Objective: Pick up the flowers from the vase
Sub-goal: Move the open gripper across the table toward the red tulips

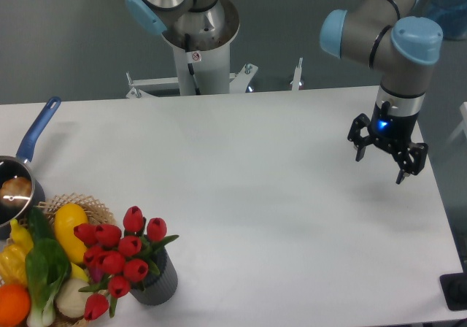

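A bunch of red tulip flowers [117, 255] with green stems and leaves stands in a short dark grey ribbed vase [158, 281] at the table's front left. The buds lean out to the left, over the basket's edge. My gripper [380, 166] hangs above the table's right side, far from the vase. Its two black fingers are spread apart and hold nothing, so it is open.
A wicker basket [93, 206] left of the vase holds a lemon, a leafy green, an orange and other produce. A blue-handled steel saucepan [16, 188] sits at the left edge. The arm's white base column [203, 49] stands behind the table's far edge.
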`<action>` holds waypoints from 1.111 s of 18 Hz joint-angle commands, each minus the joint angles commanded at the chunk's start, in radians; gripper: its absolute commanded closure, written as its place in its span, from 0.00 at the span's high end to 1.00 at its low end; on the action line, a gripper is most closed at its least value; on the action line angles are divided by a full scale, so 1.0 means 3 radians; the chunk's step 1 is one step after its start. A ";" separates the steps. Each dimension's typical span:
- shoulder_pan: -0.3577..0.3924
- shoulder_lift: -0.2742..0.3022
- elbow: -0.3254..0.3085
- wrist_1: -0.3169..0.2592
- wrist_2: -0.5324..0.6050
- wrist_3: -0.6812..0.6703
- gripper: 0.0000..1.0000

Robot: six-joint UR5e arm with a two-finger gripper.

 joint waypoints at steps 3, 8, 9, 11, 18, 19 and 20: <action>0.0000 0.0010 -0.0005 0.0000 -0.0010 0.0000 1.00; 0.0087 0.0020 -0.0153 0.0010 -0.0372 -0.0005 1.00; 0.0107 0.0026 -0.0204 0.0010 -0.0505 -0.0005 1.00; 0.0118 0.0051 -0.0311 0.0005 -0.0613 -0.0015 1.00; -0.0086 0.0138 -0.0659 0.0005 -0.0803 -0.0077 1.00; -0.0132 0.0138 -0.0660 0.0005 -0.0813 -0.0082 1.00; -0.0153 0.0133 -0.0655 0.0005 -0.0929 -0.0072 1.00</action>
